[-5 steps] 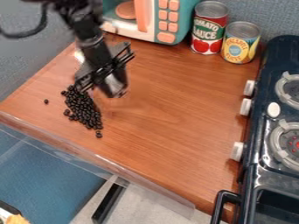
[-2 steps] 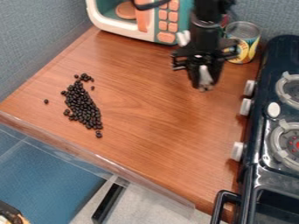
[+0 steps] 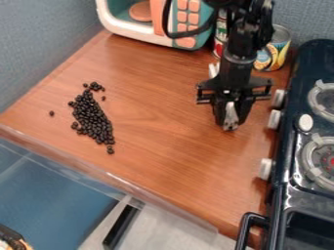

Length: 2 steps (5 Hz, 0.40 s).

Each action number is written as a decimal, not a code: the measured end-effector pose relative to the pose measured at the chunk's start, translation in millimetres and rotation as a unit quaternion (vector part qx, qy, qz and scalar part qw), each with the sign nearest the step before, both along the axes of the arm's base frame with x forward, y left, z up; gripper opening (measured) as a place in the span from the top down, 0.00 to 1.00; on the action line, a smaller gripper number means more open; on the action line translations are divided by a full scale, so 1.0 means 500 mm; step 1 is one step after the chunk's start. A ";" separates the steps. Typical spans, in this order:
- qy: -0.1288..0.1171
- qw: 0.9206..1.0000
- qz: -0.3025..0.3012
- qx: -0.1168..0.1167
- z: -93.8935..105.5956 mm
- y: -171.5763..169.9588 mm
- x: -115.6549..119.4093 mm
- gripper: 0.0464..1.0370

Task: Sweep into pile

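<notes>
The black gripper (image 3: 229,116) hangs pointing down over the right part of the wooden counter (image 3: 170,161), well to the right of the beans and a little left of the stove. Dark beans (image 3: 93,118) lie in a narrow slanting heap on the counter's left side. Several more (image 3: 95,86) form a small cluster at the heap's back end. One stray bean (image 3: 52,113) sits apart on the left, another (image 3: 103,98) lies just right of the heap's back part, and a few (image 3: 110,150) are at its front tip.
A toy microwave (image 3: 186,41) stands at the back, with a red can (image 3: 219,36) and a yellow can (image 3: 277,49) right of it, both partly behind the arm. The dark toy stove (image 3: 287,146) borders the counter's right side. A clear rim (image 3: 124,183) runs along the front edge.
The gripper has gone from the beans to the right side of the counter, then somewhat toward the front. The bean cluster at the back, formerly behind the gripper, is uncovered.
</notes>
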<state>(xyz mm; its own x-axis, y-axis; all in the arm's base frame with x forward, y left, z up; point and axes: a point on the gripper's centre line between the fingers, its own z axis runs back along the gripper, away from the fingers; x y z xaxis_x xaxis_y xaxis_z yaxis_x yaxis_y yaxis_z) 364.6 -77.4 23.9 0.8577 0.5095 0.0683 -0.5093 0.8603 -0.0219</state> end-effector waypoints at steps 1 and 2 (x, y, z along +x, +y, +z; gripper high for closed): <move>0.018 1.000 -0.011 0.005 -0.006 0.003 -0.011 0.29; 0.027 0.999 -0.022 0.003 0.010 0.002 -0.026 0.05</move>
